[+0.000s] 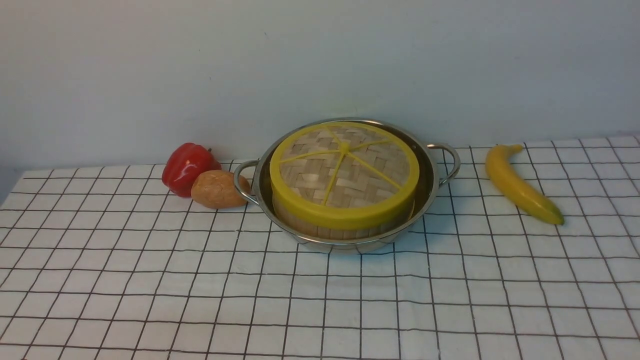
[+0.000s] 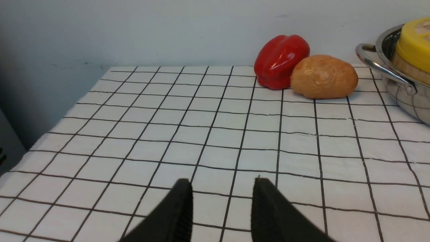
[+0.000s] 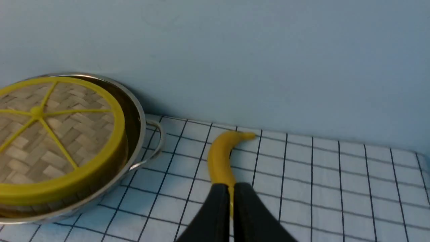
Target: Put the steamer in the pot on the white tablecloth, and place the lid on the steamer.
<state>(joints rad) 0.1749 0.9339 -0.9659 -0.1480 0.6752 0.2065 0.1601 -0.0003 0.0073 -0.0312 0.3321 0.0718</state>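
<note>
Steamer (image 1: 344, 226) sits inside the pot (image 1: 431, 184) on the white tablecloth (image 1: 320, 300), with the lid (image 1: 344, 172) resting on top; left gripper (image 2: 221, 196) is parted and holds nothing; right gripper (image 3: 231, 200) is almost closed, empty, away from a banana (image 3: 221, 158).

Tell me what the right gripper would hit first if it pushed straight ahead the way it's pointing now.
Most likely the banana: in the right wrist view it lies directly beyond the right gripper, its near end beyond the fingertips. How high the gripper sits above the white tablecloth is unclear, so it might pass over it.
</note>
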